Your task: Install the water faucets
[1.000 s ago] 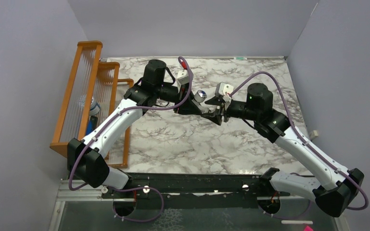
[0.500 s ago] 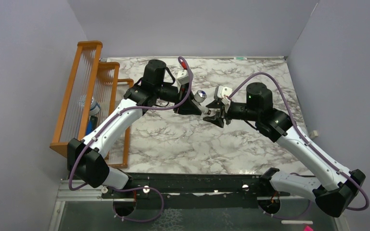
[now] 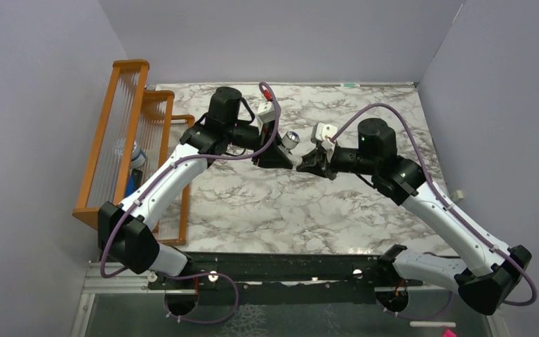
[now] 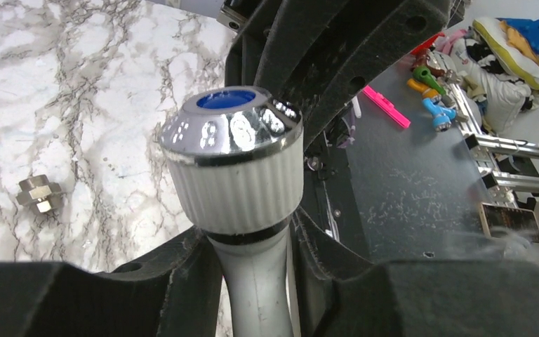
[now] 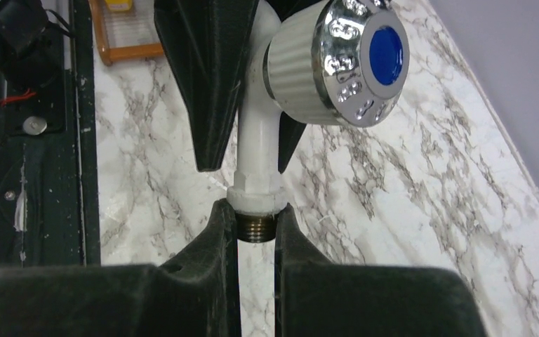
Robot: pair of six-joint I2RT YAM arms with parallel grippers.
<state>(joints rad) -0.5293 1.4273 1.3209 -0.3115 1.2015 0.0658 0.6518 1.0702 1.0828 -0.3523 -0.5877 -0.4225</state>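
The white water faucet (image 3: 292,140), with a round silvery knob and blue centre dot, hangs above the middle of the marble table. My left gripper (image 3: 281,156) is shut on its white stem (image 4: 253,274), just below the ribbed knob (image 4: 233,151). My right gripper (image 3: 308,163) faces it from the right. In the right wrist view its fingers (image 5: 257,217) are shut on the faucet's metal threaded end (image 5: 257,226), under the white collar, with the knob (image 5: 337,60) above. A small brass-grey nut (image 4: 39,194) lies alone on the table.
An orange wooden rack (image 3: 123,133) stands at the table's left edge with a blue-and-white item (image 3: 135,156) inside. Grey walls close the back and sides. The black base rail (image 3: 281,267) runs along the near edge.
My right gripper has closed on the faucet's threaded end. The left arm and faucet have stayed almost still.
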